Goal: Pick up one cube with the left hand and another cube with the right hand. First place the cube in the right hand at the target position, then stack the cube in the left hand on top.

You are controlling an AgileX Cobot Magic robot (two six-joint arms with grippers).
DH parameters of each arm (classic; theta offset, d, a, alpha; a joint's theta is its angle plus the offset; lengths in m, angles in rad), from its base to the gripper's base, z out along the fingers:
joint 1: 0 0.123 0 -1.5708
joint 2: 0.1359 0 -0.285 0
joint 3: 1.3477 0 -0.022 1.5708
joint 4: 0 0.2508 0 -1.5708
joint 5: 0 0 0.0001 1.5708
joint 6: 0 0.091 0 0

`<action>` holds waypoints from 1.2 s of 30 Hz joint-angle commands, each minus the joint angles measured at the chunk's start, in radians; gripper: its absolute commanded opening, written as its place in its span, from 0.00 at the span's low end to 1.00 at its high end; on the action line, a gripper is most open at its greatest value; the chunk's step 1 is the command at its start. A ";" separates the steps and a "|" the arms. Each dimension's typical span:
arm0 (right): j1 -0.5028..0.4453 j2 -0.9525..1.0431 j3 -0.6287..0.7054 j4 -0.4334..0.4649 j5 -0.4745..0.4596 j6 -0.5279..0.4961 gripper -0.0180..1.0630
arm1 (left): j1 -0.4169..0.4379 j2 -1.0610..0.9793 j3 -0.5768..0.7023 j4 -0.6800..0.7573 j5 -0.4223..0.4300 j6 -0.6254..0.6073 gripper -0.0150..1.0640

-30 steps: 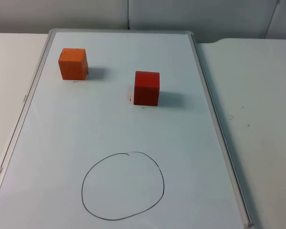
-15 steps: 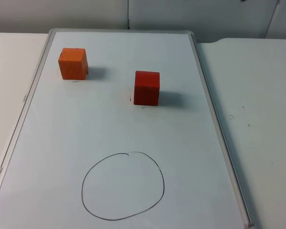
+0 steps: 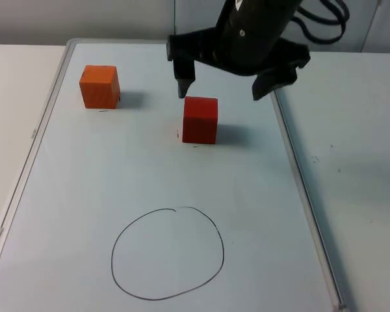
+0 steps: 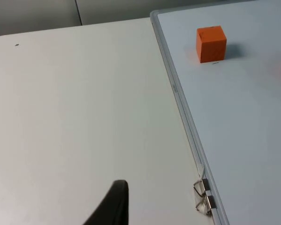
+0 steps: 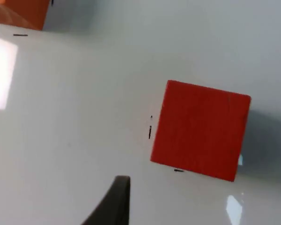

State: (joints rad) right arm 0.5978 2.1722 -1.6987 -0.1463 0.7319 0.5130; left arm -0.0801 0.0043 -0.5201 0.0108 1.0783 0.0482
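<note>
A red cube stands mid-board on the whiteboard, and an orange cube sits near the board's far left corner. A hand-drawn circle marks the near part of the board. My right gripper hangs open just behind and above the red cube, its fingers spread wider than the cube. The right wrist view looks down on the red cube, with an edge of the orange cube beyond. My left gripper waits over the bare table left of the board, and the orange cube lies ahead of it.
The whiteboard's raised metal frame runs between the left arm and the cubes, with a metal clip on it. White table top lies to the right of the board, and the grey partition wall stands behind.
The right arm has come into the top view from the back and now holds its open gripper behind the red cube. Neither cube has moved.
</note>
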 commanded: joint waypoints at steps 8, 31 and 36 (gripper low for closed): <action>0.003 0.124 -0.103 -0.014 -0.029 0.089 0.92 | 0.004 -0.004 0.006 -0.005 -0.003 -0.004 0.99; 0.002 0.205 -0.120 -0.050 -0.105 0.119 0.63 | 0.004 -0.004 0.006 -0.005 -0.003 -0.004 0.99; 0.002 0.202 -0.120 -0.068 -0.105 0.119 0.37 | 0.004 -0.004 0.006 -0.005 -0.003 -0.004 0.99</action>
State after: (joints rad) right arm 0.5978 2.3778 -1.8092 -0.1982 0.6361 0.6279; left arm -0.0801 0.0043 -0.5201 0.0108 1.0783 0.0482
